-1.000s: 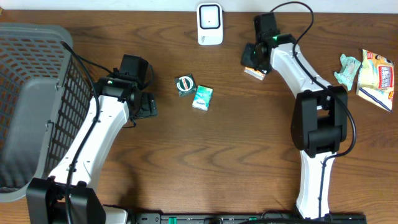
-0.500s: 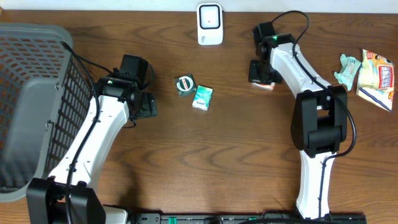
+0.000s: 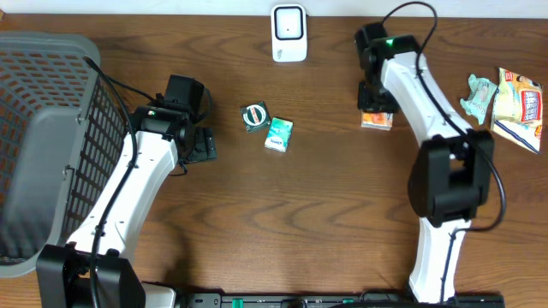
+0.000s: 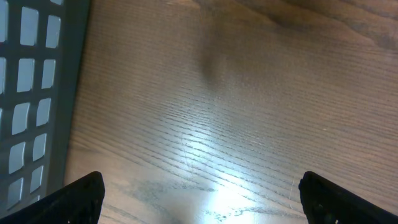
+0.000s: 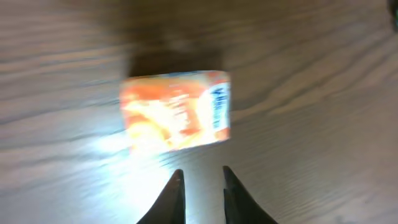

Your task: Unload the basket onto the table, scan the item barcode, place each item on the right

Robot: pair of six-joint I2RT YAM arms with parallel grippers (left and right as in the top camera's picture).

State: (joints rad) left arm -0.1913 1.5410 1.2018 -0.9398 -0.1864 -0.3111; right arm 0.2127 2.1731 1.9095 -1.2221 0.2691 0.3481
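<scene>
An orange carton [image 5: 176, 118], its white end lettered in blue, lies on the dark brown, wavy-grained wooden table [image 3: 325, 214]. At the far edge stands a white scanner [image 3: 289, 32]. Nearer the middle are a dark green square packet [image 3: 254, 115] and a teal-and-white pack [image 3: 278, 134]. A grey mesh basket [image 3: 43, 51] fills the left edge. A pale green packet [image 3: 479, 96] and a yellow-and-white packet [image 3: 518, 107] lie at the right edge.

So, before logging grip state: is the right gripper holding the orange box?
No, the orange box lies on the table beyond the right gripper, whose narrowly parted fingers hold nothing.
</scene>
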